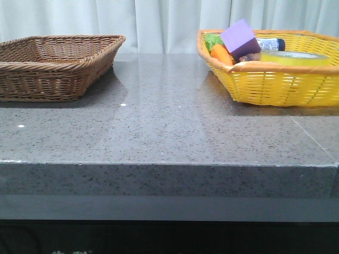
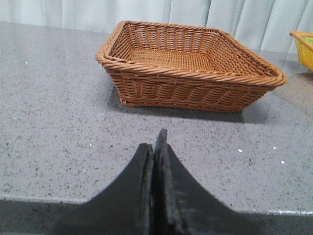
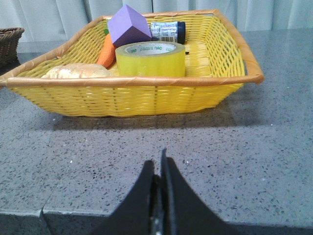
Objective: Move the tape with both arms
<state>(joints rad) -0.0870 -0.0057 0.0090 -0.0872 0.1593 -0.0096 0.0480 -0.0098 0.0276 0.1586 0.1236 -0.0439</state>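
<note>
Sitting on the left of the grey speckled table (image 1: pixel 169 132), a brown wicker basket (image 1: pixel 53 66) shows a bare woven floor in the left wrist view, where the left hand (image 2: pixel 155 161) hovers over the table's near edge with its fingers pressed together on nothing. On the right stands a yellow wicker basket (image 1: pixel 275 79) with the tape (image 3: pixel 150 58) lying flat inside it, near the front wall. The front view shows only the roll's top edge above the rim; the right wrist view shows its full side and green-printed core, beside a purple block (image 3: pixel 128 25), a carrot (image 3: pixel 106 50), a pale lumpy item (image 3: pixel 78 71) and a dark-capped bottle (image 3: pixel 168 32). The right hand (image 3: pixel 159 169) is clenched empty, well short of that basket. Neither hand appears in the front view.
</note>
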